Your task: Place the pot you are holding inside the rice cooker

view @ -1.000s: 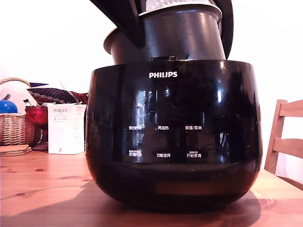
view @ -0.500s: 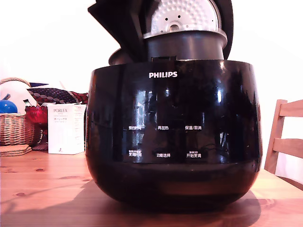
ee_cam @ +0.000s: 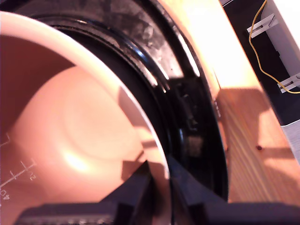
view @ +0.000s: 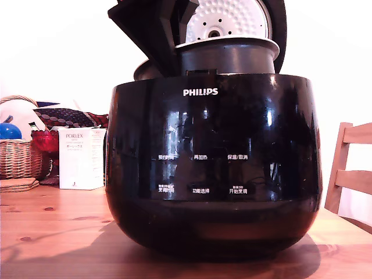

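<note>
Wooden desk (view: 52, 232) carries a wicker basket (view: 20, 157) and white carton (view: 80, 158) beside the glossy black rice cooker (view: 212, 168). Black pincer (ee_cam: 157, 185) pinches the dark grey metal pot's (view: 229, 55) rim, pot half sunk inside.

Wooden table (view: 52, 232) across the bottom, wicker basket (view: 20, 157) at left edge, white box (view: 80, 158) beside it, wooden chair (view: 350, 174) at right edge.

grey pot (view: 228, 56) partly sunk in black rice cooker (view: 213, 168)
</note>
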